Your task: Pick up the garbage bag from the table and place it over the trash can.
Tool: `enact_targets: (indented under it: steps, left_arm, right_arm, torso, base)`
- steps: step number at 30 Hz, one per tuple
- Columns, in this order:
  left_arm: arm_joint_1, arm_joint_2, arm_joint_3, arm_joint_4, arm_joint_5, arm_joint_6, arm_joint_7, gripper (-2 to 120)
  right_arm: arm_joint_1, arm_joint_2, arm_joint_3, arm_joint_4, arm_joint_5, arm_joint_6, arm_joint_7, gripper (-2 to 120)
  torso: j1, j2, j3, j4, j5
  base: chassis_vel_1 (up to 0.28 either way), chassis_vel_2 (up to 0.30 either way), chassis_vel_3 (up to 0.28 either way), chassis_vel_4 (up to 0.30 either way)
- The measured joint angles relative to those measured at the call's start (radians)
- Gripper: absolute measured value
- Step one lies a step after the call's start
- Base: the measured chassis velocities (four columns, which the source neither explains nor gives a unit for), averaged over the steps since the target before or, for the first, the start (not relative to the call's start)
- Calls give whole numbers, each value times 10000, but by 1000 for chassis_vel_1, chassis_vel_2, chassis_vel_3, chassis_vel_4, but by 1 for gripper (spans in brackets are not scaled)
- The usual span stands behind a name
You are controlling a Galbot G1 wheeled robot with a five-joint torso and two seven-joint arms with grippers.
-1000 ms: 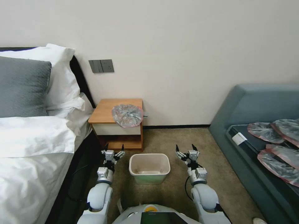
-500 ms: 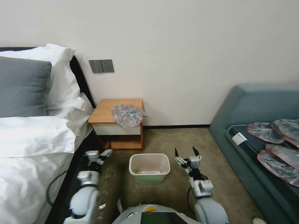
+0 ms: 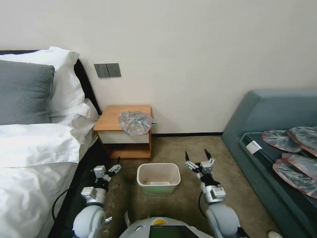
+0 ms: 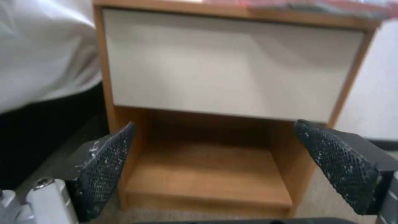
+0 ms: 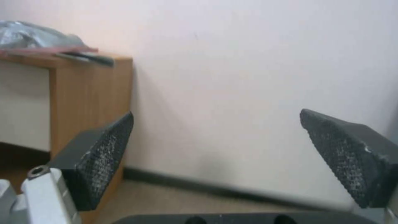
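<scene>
The garbage bag [image 3: 135, 122], crinkly grey plastic with a pinkish-red rim, lies bunched on the right half of the table [image 3: 110, 119], a small wooden nightstand against the wall. The beige trash can [image 3: 158, 164] stands open on the carpet in front of it. My left gripper [image 3: 114, 165] is open, low to the left of the can near the bed. In the left wrist view the left gripper [image 4: 214, 124] faces the table's white drawer front [image 4: 228, 62]. My right gripper [image 3: 195, 155] is open, right of the can. The right wrist view shows the right gripper [image 5: 216, 113] facing the wall, and the bag [image 5: 29, 37].
A bed [image 3: 33, 155] with white sheets runs along the left, close to my left arm. A blue-grey sofa [image 3: 264, 115] on the right carries several flat red-rimmed bags [image 3: 294, 165]. Carpet [image 3: 188, 145] lies open between the table, can and sofa.
My left arm has dropped and swung left towards the bed. My right arm has sunk slightly, its gripper staying near the same spot. Bag, table and can are unmoved.
</scene>
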Motion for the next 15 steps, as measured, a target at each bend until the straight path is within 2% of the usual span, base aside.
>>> enact_targets:
  steps: [2, 3, 4, 6, 7, 9, 11, 15]
  left_arm:
    - [0, 52, 185, 61, 173, 17, -30, 98]
    - [-132, 141, 392, 161, 290, 52, -51, 98]
    - [-132, 141, 392, 161, 290, 52, -51, 98]
    - [-287, 178, 568, 311, 550, 30, -58, 98]
    - [-283, 109, 545, 404, 879, -104, -55, 98]
    - [-289, 41, 499, 481, 1152, -260, -48, 98]
    - [-413, -162, 332, 762, 1807, -780, -65, 98]
    - [-571, -276, 383, 830, 1830, -758, -179, 98]
  right_arm:
    - [349, -414, 55, -164, -449, 128, -63, 100]
    - [565, -817, 210, -338, -917, 366, -151, 100]
    - [565, -817, 210, -338, -917, 366, -151, 100]
    - [956, -1444, 344, -629, -1508, 668, -317, 100]
    - [1304, -1780, 294, -807, -1753, 758, -399, 100]
    - [1525, -1944, 230, -925, -1940, 807, -457, 100]
    - [2483, -2437, -66, -1522, -3104, 1091, -742, 100]
    - [3645, -2715, -692, -2419, -3844, 1405, -851, 100]
  torso:
    - [0, 0, 0, 5, 0]
    - [0, 0, 1, 2, -1]
    - [0, 0, 1, 2, -1]
    - [0, 0, 1, -14, -2]
    - [0, 0, 1, -7, -1]
    - [1, 0, 1, -3, -1]
    - [1, 0, 1, 4, -2]
    - [1, -1, 2, -2, 1]
  base:
    - [0, 0, 0, 0]
    - [0, 0, 0, 0]
    - [0, 0, 0, 0]
    - [0, 0, 0, 0]
    - [0, 0, 0, 0]
    - [0, 0, 0, 0]
    - [0, 0, 0, 0]
    - [0, 0, 0, 0]
